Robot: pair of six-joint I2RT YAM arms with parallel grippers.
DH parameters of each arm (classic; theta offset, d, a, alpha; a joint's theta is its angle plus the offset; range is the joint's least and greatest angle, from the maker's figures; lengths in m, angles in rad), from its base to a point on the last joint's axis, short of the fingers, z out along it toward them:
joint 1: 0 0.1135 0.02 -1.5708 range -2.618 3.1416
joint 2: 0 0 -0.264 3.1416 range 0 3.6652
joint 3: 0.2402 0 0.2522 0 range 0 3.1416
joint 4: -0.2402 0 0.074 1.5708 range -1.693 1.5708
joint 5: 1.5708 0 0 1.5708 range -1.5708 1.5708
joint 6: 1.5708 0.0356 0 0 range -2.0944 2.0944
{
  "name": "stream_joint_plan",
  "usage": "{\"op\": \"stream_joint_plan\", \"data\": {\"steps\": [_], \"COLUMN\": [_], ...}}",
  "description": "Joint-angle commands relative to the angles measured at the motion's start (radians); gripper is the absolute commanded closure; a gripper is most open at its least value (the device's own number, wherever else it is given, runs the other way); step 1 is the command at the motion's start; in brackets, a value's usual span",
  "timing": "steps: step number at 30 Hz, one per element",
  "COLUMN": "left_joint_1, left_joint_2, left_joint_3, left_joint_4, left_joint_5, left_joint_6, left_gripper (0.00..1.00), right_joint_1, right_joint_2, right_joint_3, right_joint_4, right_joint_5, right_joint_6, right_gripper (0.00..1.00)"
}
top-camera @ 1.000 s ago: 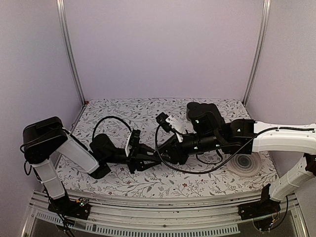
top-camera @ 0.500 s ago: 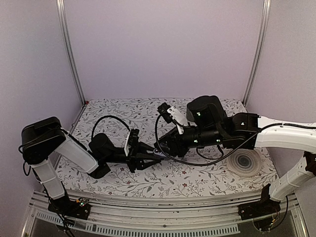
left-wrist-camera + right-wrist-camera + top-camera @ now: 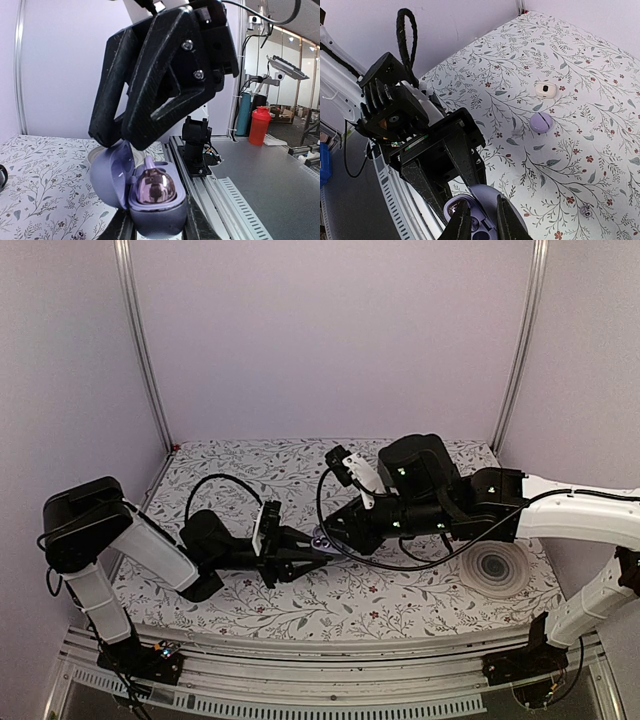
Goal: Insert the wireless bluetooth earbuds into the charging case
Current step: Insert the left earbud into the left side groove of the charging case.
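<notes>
A flat lilac disc (image 3: pixel 541 122) with a slit across it lies on the floral-patterned tablecloth (image 3: pixel 580 65), well away from where the arms meet. Just beyond it is a white round piece with a dark centre (image 3: pixel 545 89). A grey round mat with concentric rings (image 3: pixel 497 568) sits near the table's right side. A tiny dark-and-purple object (image 3: pixel 586 212) lies on the cloth by itself, too small to identify.

The black right gripper (image 3: pixel 482 204) hangs just right of the case and leaves most of it uncovered from above. Its jaws are narrow with a slim gap, and I cannot tell whether they pinch anything.

The left gripper (image 3: pixel 159 230) is clamped on the base of the small lilac clamshell charging case (image 3: pixel 160 215), which it holds between the two arms near the middle of the table. The case stands open, with its rounded lid (image 3: pixel 112 172) tipped back to the left in the left wrist view. A shiny purple earbud (image 3: pixel 156 186) sits in the base, its domed top reflecting the room.
</notes>
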Motion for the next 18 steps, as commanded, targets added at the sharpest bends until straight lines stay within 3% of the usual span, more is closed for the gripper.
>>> {"op": "stream_joint_plan", "data": {"steps": [1,18], "left_joint_1": [-0.004,0.0], "left_joint_2": [-0.044,-0.071], "left_joint_3": [0.002,-0.007], "left_joint_4": [0.019,0.017], "left_joint_5": [-0.028,-0.063], "left_joint_6": [0.027,0.013], "left_gripper": [1.0,1.0], "right_joint_1": [0.017,0.101], "right_joint_2": [0.025,0.123], "right_joint_3": [0.004,0.012], "right_joint_4": [-0.048,-0.093], "right_joint_5": [0.037,0.163], "right_joint_6": [0.005,-0.031], "right_gripper": [0.8,0.72]}}
